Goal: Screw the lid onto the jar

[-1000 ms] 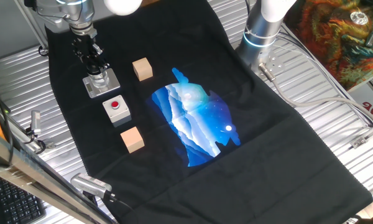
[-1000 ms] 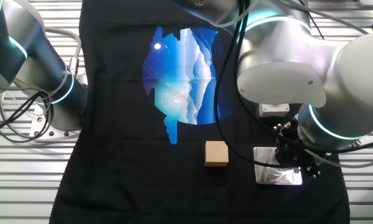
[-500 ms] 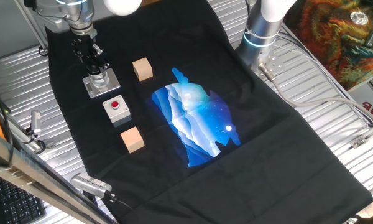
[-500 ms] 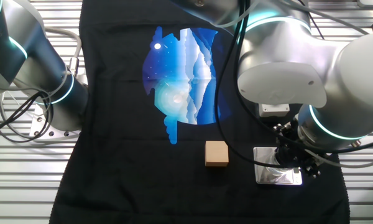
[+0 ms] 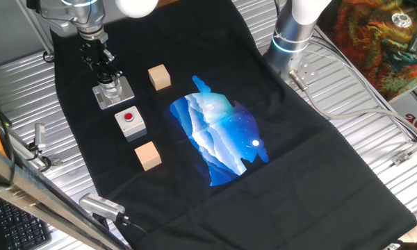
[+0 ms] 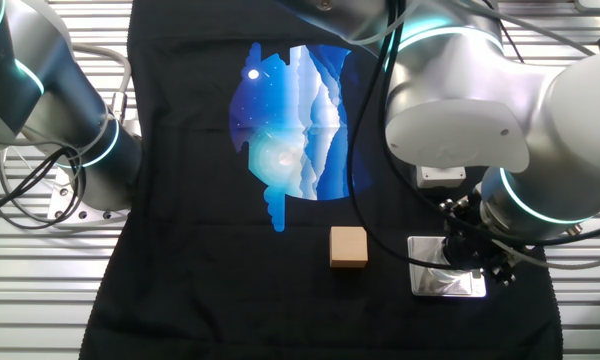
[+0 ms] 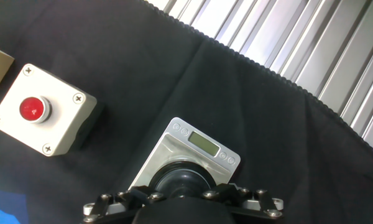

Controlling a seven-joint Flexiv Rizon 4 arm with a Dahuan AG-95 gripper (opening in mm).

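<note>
Nothing moved since earlier, gripper (image 5: 108, 76) open above lid (image 7: 181, 179) atop jar (image 5: 110, 88), black cloth (image 5: 299, 153) (blue print) over ribbed metal table (image 5: 396, 132)

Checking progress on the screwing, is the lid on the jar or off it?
On it: the lid sits atop the jar on the scale, with the tool directly above. How far it is threaded, cannot tell.

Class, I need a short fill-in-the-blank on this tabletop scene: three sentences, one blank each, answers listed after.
1. The button on the grey box is coloured ____.
2. The number of wooden cubes on the black cloth is ____.
3. The claw is right above the jar, which stands on a scale with a top made of ____.

Answers: red; two; metal
</note>
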